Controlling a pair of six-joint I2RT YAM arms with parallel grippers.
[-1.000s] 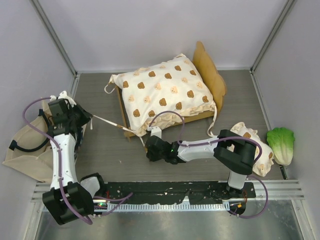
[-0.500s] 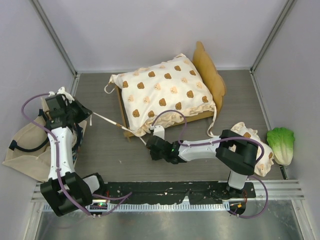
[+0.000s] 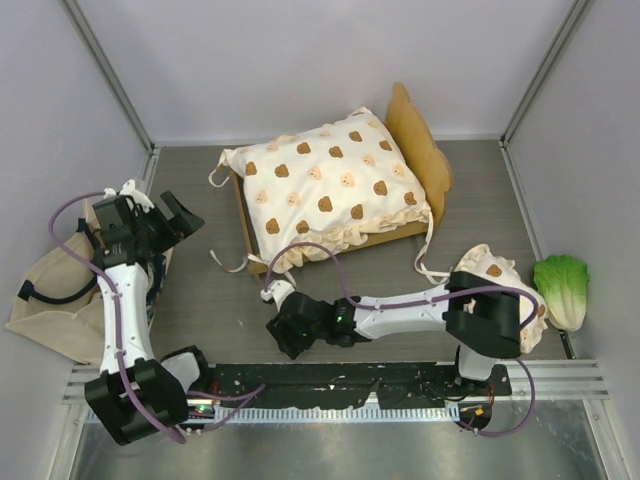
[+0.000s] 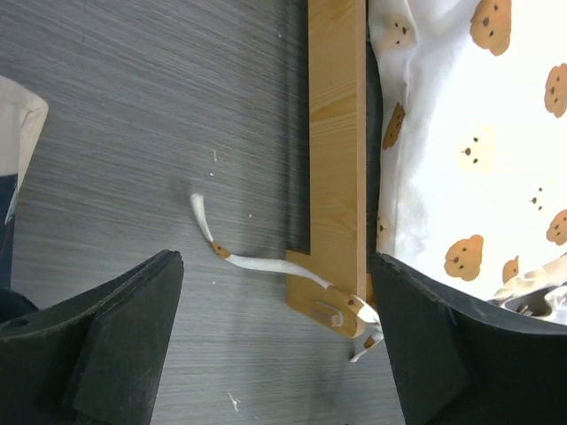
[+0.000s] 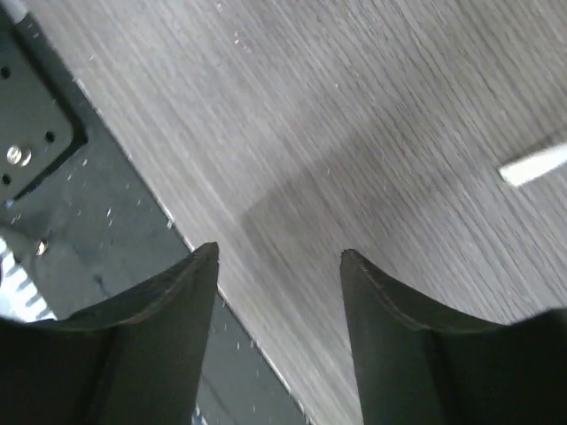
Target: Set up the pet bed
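Pet bed (image 3: 335,195) sits toward the far edge of the desk (image 3: 215,315), roughly mid-width and turned slightly askew. Light-wood frame (image 4: 337,133). The scalloped headboard (image 3: 418,140) stands at its right end, tilted outward. The cream cushion (image 3: 325,185) with brown bear print lies on top of the frame, covering most of it and overhanging the near rail.

A fabric tie (image 4: 248,263) trails from the frame's near-left corner and lies slack and flat on the desk. A second tie (image 3: 430,262) curls on the desk off the near-right corner.

Left pincer (image 4: 276,261): jaws spread wide with nothing between them. It hovers over the bare desk left of the bed, near the left edge, and is aimed at the frame corner. In the left wrist view the slack tie lies below the gap, touching neither finger.

Right pincer (image 5: 279,257): jaws spread, nothing held, only wood-grain desk showing between the fingers. The right arm reaches leftward across the near part of the desk, with the pincer low, close to the near edge and short of the bed. The black base plate (image 5: 35,133) shows at the left of the right wrist view. The pale strip at that view's right margin is too blurred to identify.

A beige tote bag (image 3: 50,300) lies crumpled at the left edge, partly under the left arm. A small bear-print pillow (image 3: 492,268) lies near the right edge, partly hidden by the right arm. A green lettuce toy (image 3: 562,288) lies just beyond it, against the right edge.
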